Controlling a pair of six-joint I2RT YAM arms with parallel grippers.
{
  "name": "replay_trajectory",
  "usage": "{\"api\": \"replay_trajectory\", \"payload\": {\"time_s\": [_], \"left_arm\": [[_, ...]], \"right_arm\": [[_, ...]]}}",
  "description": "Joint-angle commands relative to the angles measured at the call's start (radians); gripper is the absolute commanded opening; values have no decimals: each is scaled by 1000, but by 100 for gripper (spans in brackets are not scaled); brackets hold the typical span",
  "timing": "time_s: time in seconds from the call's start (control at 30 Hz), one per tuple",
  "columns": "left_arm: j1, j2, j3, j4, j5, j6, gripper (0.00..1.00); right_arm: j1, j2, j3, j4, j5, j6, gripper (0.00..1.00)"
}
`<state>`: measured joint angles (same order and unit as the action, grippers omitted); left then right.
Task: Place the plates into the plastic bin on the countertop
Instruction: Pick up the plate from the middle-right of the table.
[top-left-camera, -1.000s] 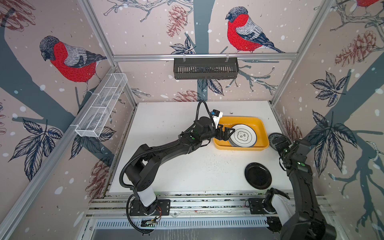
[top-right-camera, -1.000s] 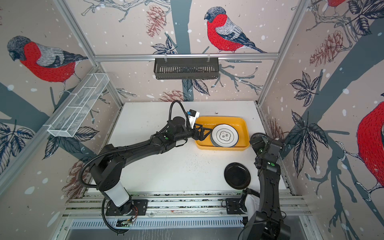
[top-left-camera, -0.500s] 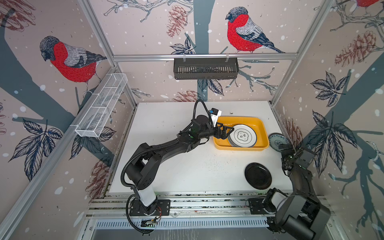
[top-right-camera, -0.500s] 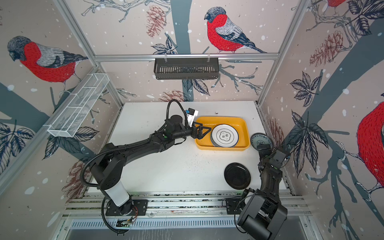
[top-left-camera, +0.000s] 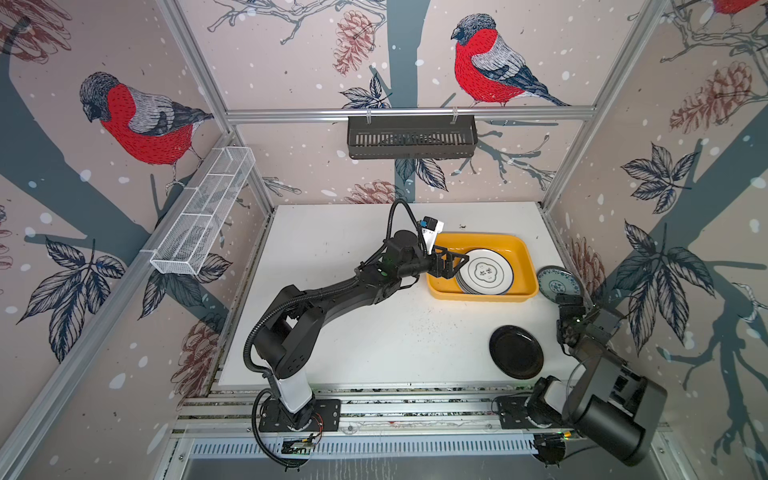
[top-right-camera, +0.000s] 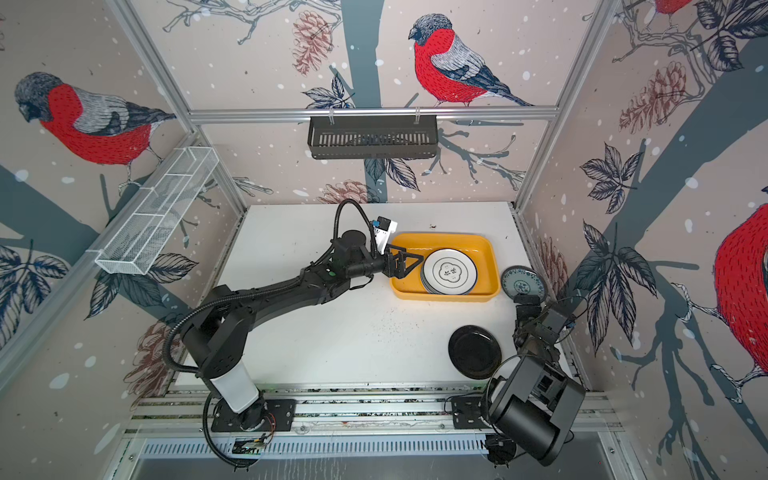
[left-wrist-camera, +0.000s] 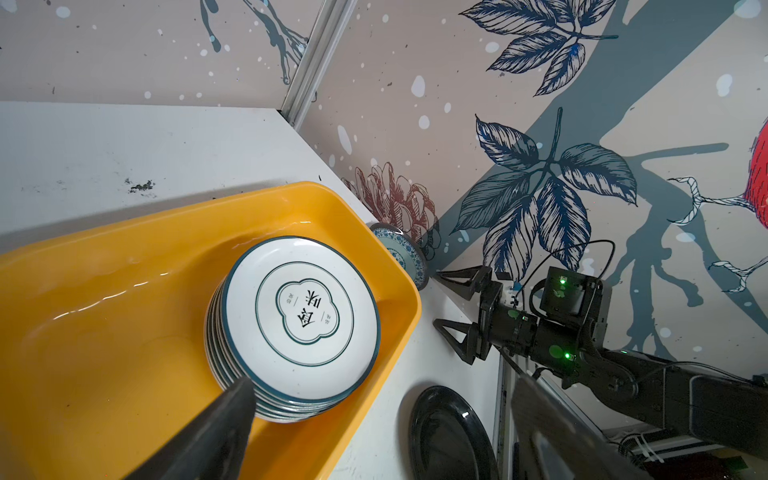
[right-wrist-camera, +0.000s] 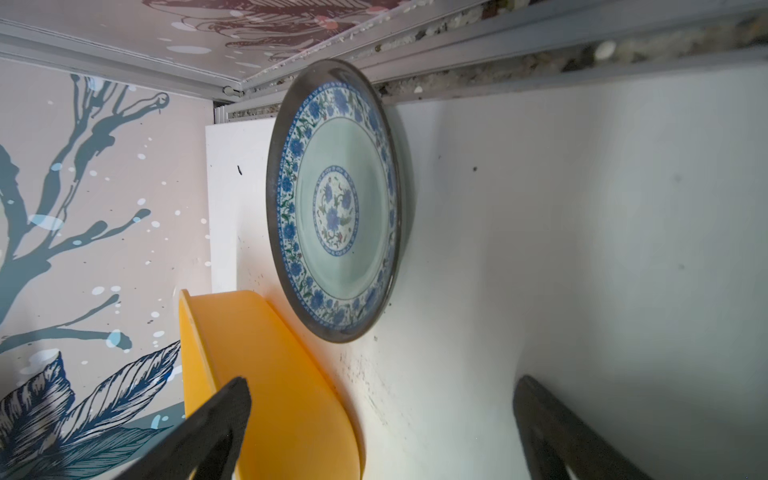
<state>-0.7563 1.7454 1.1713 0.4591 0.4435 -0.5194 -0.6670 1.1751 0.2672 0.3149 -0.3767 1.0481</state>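
The yellow plastic bin (top-left-camera: 482, 240) sits at the right back of the white countertop (top-left-camera: 374, 324). In it stands a stack of plates; the top one (top-left-camera: 486, 272) (left-wrist-camera: 303, 316) is white with a dark flower outline. My left gripper (top-left-camera: 455, 264) (left-wrist-camera: 382, 380) hangs open at the stack's left edge, holding nothing. A blue-green patterned plate (top-left-camera: 557, 282) (right-wrist-camera: 336, 208) lies right of the bin by the wall. My right gripper (top-left-camera: 569, 300) (right-wrist-camera: 382, 382) is open just in front of it, apart from it. A plain black plate (top-left-camera: 516, 351) lies near the front edge.
A black slotted basket (top-left-camera: 411, 137) hangs on the back wall and a white wire mesh rack (top-left-camera: 203, 216) on the left wall. Aluminium rails (top-left-camera: 374, 405) run along the front. The right arm's base (top-left-camera: 602, 411) stands low at the front right.
My right arm has pulled back toward the front and folded low, uncovering the blue-green plate it was over. The left gripper has stayed by the stack.
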Motion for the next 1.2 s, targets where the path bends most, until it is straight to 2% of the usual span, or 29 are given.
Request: {"api": "replay_trajectory", "payload": {"time_s": [0.0, 0.4, 0.6, 0.73, 0.93, 1.17], "left_arm": [[-1, -7, 4, 49, 6, -4, 96], [-4, 3, 0, 73, -18, 28, 96], [-10, -1, -5, 64, -80, 70, 96], [-16, 9, -7, 93, -90, 78, 96], [-20, 18, 0, 74, -111, 121, 96], [-29, 29, 2, 69, -137, 178, 96]], "right_arm": [[-7, 35, -11, 113, -25, 32, 100], [-45, 268, -14, 321, -152, 84, 100], [-54, 372, -2, 337, -182, 93, 96], [-54, 376, 10, 298, -155, 77, 93], [-54, 386, 76, 118, -119, 3, 89], [-54, 403, 86, 76, -120, -12, 84]]}}
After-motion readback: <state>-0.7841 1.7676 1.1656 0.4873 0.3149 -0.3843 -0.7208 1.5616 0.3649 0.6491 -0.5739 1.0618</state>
